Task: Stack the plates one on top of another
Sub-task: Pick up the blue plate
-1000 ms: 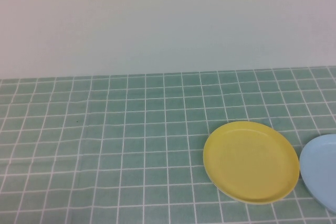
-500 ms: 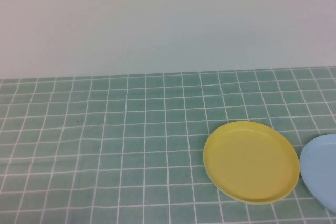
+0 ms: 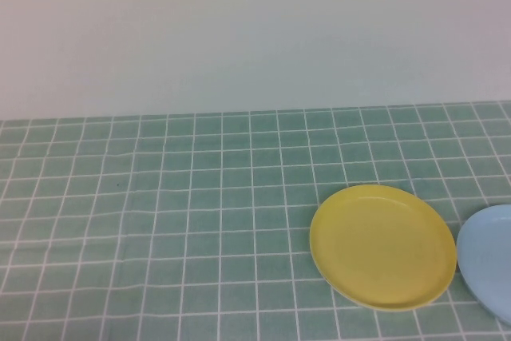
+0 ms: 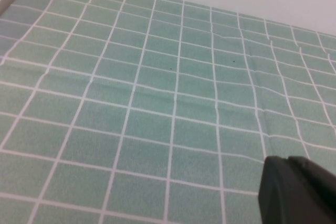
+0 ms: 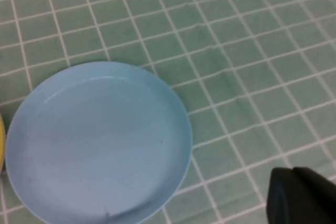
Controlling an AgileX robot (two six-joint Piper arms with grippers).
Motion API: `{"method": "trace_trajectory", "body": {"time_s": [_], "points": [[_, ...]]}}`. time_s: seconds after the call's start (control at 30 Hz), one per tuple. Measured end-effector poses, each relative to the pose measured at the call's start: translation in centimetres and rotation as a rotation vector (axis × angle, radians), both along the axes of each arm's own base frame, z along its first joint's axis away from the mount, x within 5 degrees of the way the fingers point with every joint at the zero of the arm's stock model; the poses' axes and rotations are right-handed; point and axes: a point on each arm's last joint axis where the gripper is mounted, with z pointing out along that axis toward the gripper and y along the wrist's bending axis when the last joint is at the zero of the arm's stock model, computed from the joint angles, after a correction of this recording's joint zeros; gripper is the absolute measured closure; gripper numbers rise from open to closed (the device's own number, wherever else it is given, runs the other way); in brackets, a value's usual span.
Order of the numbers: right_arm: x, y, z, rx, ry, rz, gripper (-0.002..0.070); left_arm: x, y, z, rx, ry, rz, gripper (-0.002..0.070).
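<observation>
Yellow plate [image 3: 382, 246] lies just beside the light blue plate [image 5: 97, 142], apart. Left gripper [image 4: 299, 190] and right gripper [image 5: 302, 195] hover nearby, both empty; shallow rims could slip free.

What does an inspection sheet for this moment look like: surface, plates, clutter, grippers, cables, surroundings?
Surface: table under a green checked cloth, slightly wrinkled.
Job's things: yellow plate lies flat on the robot's right half. Light blue plate lies flat to its right, a narrow gap between them, nothing on it.
Clutter: nothing seen.
Grippers: left gripper shows only as a dark part over bare cloth; right gripper shows likewise, beside the light blue plate. Neither is in the high view.
Cables: nothing seen.
Surroundings: plain pale wall behind the table.
</observation>
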Motion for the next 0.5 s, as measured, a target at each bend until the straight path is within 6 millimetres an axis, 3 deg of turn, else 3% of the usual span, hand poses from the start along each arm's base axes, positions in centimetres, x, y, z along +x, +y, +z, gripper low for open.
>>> {"method": "trace_trajectory", "body": {"time_s": [0.17, 0.5], "points": [[3.3, 0.1, -2.4, 0.080, 0.160, -0.046, 0.0678, 0.0, 0.0, 0.0, 0.000, 0.000, 0.000, 0.0675], [10.1, 1.2, -9.4, 0.224, 0.412, 0.017, 0.0678, 0.0, 0.0, 0.0, 0.000, 0.000, 0.000, 0.0676]]}}
